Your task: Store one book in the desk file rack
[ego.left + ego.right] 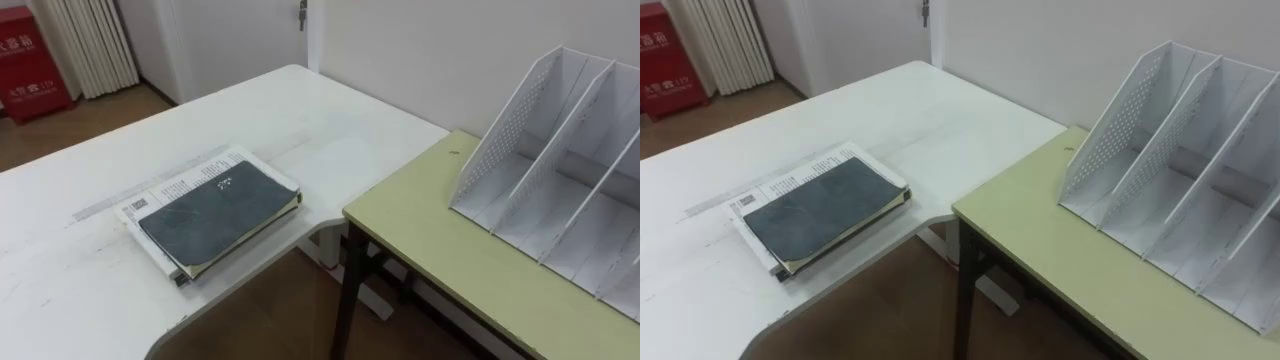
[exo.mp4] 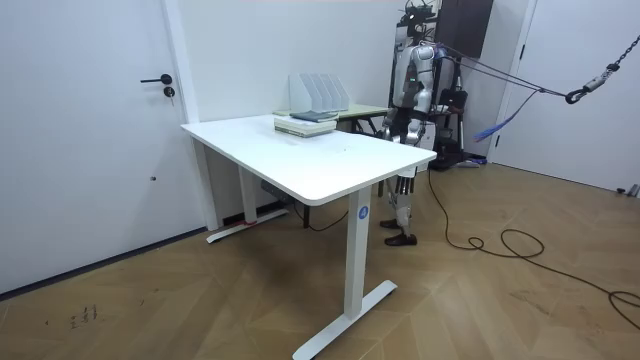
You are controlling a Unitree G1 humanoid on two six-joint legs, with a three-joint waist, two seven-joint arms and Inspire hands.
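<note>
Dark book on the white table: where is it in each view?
Left eye view: dark book left of centre, on the white table.
Right eye view: dark book further left.
Room view: dark book upper centre, at the table's far end.
Shared landmark: white file rack, right of it in eye views, behind it in room view.

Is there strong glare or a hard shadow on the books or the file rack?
Left eye view: even light, no glare on the dark book; soft shading inside the file rack. Room view: the white desk is evenly lit, without bright patches.
</note>
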